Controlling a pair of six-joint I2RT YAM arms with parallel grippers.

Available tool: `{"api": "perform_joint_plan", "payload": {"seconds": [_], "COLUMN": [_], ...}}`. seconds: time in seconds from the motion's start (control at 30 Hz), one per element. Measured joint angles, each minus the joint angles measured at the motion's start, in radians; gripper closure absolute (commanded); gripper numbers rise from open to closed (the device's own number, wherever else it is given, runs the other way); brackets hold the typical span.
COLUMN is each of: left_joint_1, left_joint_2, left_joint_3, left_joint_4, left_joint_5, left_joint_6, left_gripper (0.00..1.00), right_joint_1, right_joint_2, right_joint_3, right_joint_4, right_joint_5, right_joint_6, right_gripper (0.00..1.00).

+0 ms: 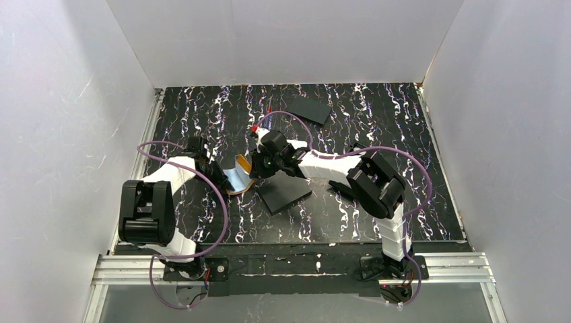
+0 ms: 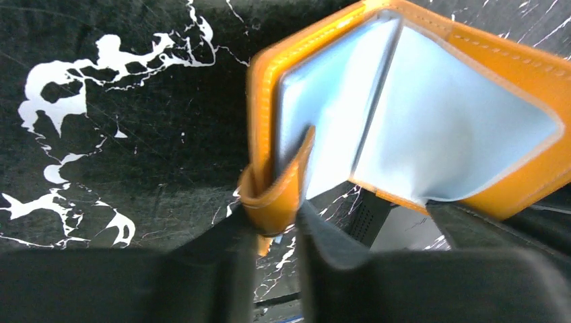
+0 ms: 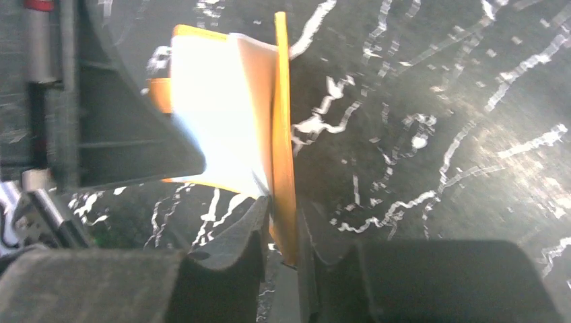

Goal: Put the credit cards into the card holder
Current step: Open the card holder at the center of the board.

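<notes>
worktop (image 1: 404,134): black with white marbling, carries everything
walls (image 1: 283,40): plain white, on three sides of the worktop
left arm (image 1: 168,178): reaches in from the near left, wrist towards the centre
right arm (image 1: 337,167): stretched leftwards across the middle, wrist over the centre
near black rectangle (image 1: 283,194): flat on the worktop, just right of the holder, under the right wrist
far black rectangle (image 1: 310,108): flat, near the back wall, well apart from the rest
holder (image 1: 237,176): centre-left, between the two wrists. Orange, spread open, pale blue-grey inside showing. Whether it is lifted off the worktop, cannot tell
holder, left wrist view (image 2: 417,121): two blue-grey leaves open in a V with an orange border round them
holder, right wrist view (image 3: 222,114): seen edge-on, one orange cover upright, the inside washed out by glare
left pincer (image 2: 273,225): clenched on the holder at its tab end, fingers (image 2: 209,259) almost together
right pincer (image 3: 279,232): opening around the thin edge of the upright orange cover, a finger on each face
tab (image 2: 276,192): small orange strap, curled, its lower end going down into the gap of the left pincer
</notes>
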Motion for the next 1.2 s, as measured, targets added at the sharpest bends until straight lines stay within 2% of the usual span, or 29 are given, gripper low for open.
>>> {"api": "perform_joint_plan", "payload": {"seconds": [0.07, 0.1, 0.17, 0.3, 0.4, 0.53, 0.63, 0.7, 0.93, 1.2], "left_joint_1": [0.0, 0.0, -0.003, -0.022, -0.049, -0.066, -0.071, -0.072, -0.076, -0.079], "left_joint_2": [-0.002, -0.01, -0.045, -0.1, -0.1, -0.1, -0.1, -0.1, -0.1, -0.1], "left_joint_3": [0.0, -0.001, -0.003, 0.028, 0.089, 0.108, 0.11, 0.11, 0.11, 0.109], "left_joint_4": [0.002, 0.005, 0.006, -0.033, -0.092, -0.119, -0.134, -0.145, -0.151, -0.153], "left_joint_5": [-0.004, 0.0, 0.014, 0.03, 0.018, 0.016, 0.015, 0.01, 0.007, 0.002], "left_joint_6": [0.005, 0.005, 0.005, 0.006, 0.01, 0.004, 0.001, 0.0, -0.003, 0.008], "left_gripper": [1.0, 1.0, 1.0, 1.0, 1.0, 1.0, 1.0, 1.0, 1.0, 1.0], "right_joint_1": [0.0, 0.002, 0.01, 0.018, 0.02, 0.038, 0.068, 0.083, 0.097, 0.096], "right_joint_2": [-0.001, -0.001, -0.002, -0.057, -0.084, -0.085, -0.084, -0.084, -0.064, -0.037], "right_joint_3": [0.0, 0.0, 0.005, -0.002, -0.019, -0.018, -0.01, -0.002, 0.026, 0.046], "right_joint_4": [-0.035, -0.074, -0.14, -0.102, -0.009, 0.007, -0.002, -0.013, -0.05, -0.138], "right_joint_5": [0.053, 0.093, 0.149, 0.067, -0.005, -0.002, 0.035, 0.062, 0.182, 0.373], "right_joint_6": [-0.024, -0.044, -0.08, -0.069, -0.024, -0.023, -0.037, -0.048, -0.068, -0.078], "right_gripper": [0.44, 0.37, 0.12, 0.02, 0.02, 0.05, 0.2, 0.25, 0.26, 0.4]}}
